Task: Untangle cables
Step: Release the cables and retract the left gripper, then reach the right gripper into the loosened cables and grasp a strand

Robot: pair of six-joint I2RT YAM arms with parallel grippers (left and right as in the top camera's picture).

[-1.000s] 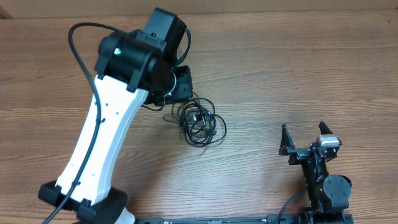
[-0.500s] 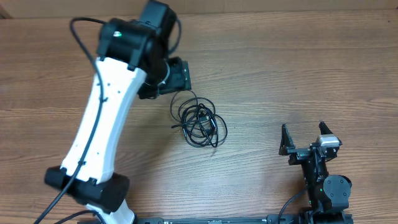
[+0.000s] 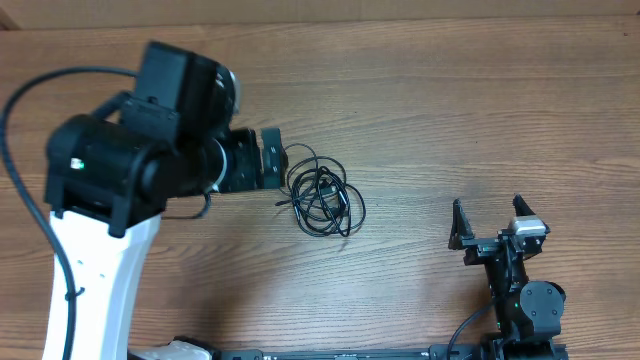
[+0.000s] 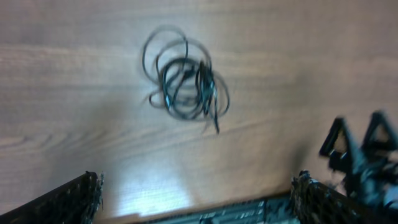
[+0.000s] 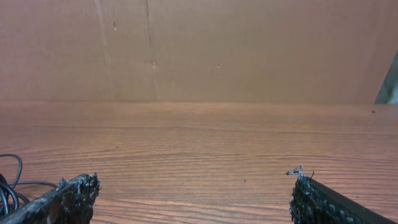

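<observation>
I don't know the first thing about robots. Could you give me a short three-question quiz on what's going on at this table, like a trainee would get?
1. True or false: the left gripper is holding the tangled bundle of thin black cables.
2. Where is the right gripper?
A. Directly over the bundle
B. Well away from the bundle, over bare brown wooden table
C. Clamped on a plug end
3. Fill in: the jaws of both grippers stand ____.

Key:
1. False. The bundle lies loose on the table, beside the left gripper.
2. B
3. open
</observation>
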